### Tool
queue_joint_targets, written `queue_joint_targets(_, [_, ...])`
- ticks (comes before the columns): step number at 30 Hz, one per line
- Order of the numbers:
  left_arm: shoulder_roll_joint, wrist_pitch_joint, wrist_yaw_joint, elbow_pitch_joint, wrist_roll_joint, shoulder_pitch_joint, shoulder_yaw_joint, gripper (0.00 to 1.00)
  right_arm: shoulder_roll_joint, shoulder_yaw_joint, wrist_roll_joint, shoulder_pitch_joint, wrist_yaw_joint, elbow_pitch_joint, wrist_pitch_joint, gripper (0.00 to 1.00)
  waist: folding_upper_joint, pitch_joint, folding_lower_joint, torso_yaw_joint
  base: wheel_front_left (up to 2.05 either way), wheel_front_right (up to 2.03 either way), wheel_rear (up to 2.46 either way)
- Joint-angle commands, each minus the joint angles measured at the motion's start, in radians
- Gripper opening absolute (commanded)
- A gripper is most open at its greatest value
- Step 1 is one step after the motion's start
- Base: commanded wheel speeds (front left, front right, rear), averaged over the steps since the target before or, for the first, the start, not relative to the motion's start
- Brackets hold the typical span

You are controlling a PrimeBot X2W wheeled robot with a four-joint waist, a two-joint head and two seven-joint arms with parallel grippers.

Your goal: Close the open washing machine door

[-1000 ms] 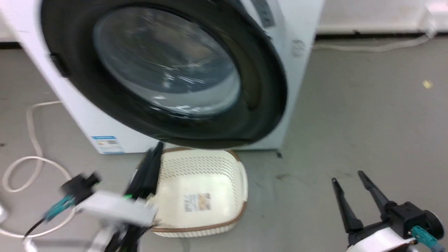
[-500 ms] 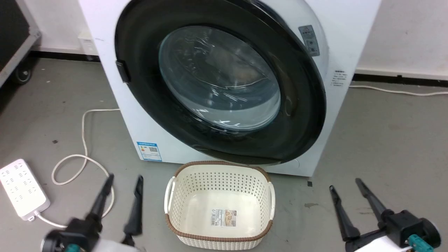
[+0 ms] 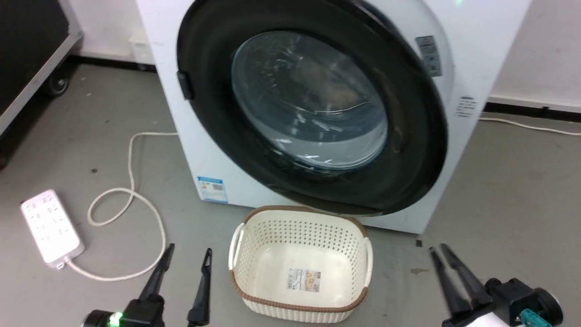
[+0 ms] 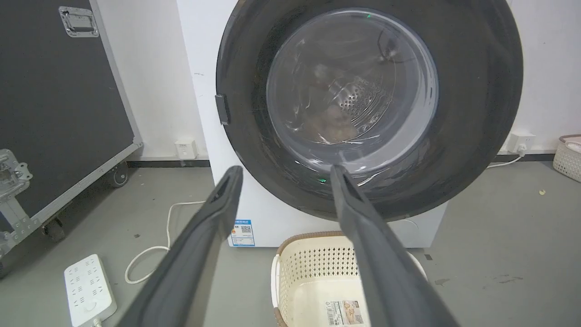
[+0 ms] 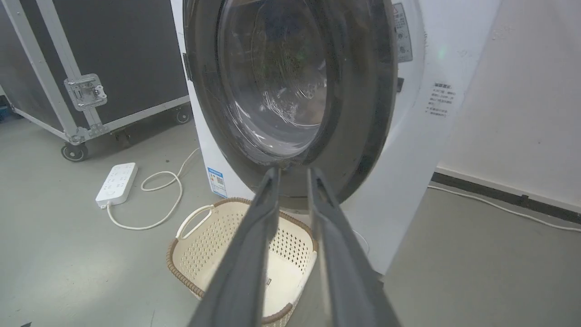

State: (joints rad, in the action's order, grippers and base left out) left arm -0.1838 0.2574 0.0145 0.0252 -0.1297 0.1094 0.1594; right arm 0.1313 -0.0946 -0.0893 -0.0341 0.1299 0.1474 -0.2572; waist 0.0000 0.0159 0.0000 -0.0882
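The washing machine (image 3: 195,150) stands white and square ahead of me. Its round black-framed washing machine door (image 3: 308,100) with the bulging glass window stands ajar, swung out from the front. The door (image 4: 354,91) faces the left wrist view head-on, and the right wrist view takes the door (image 5: 272,91) at a slant. My left gripper (image 3: 189,250) hovers low at the lower left, open and empty, well short of the machine. My right gripper (image 3: 437,249) hangs at the lower right, fingers close together with a narrow gap, holding nothing.
A cream perforated basket (image 3: 299,263) sits on the floor right under the door, between my grippers. A white power strip (image 3: 52,227) and its looped cable (image 3: 131,181) lie at the left. A black wheeled case (image 3: 27,59) stands at the far left.
The head camera has shifted. My left arm has turned at the lower left. The right gripper's fingers have drawn closer together.
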Motion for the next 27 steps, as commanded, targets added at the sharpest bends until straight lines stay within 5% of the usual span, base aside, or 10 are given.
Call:
queue_joint_targets(1, [0.012,0.004,-0.005,-0.002,0.009,-0.006,0.006,1.0,0.022,-0.009,-0.006,0.02,0.001,-0.012,-0.005,0.0,0.0,-0.028,0.0,-0.025,0.0,0.0,0.0])
queue_joint_targets(7, [0.042,0.004,-0.011,-0.007,0.026,-0.035,0.017,1.0,0.103,-0.074,-0.046,0.122,0.001,-0.032,0.019,0.0,0.0,-0.105,0.0,-0.072,0.0,0.0,0.0])
queue_joint_targets(11, [0.076,0.004,-0.023,-0.008,0.023,-0.078,0.024,1.0,0.236,-0.159,-0.133,0.279,0.001,-0.026,0.08,0.0,0.0,-0.187,0.0,-0.123,0.0,0.0,0.0])
queue_joint_targets(19, [0.102,0.004,-0.039,-0.007,0.034,-0.135,0.021,1.0,0.4,-0.162,-0.304,0.497,0.001,0.059,0.174,0.0,0.0,-0.266,0.0,-0.18,0.0,0.0,0.0])
queue_joint_targets(27, [0.119,0.004,-0.038,-0.003,0.04,-0.164,0.03,1.0,0.476,-0.162,-0.388,0.646,0.001,0.187,0.22,0.0,0.0,-0.311,0.0,-0.217,0.0,0.0,0.0])
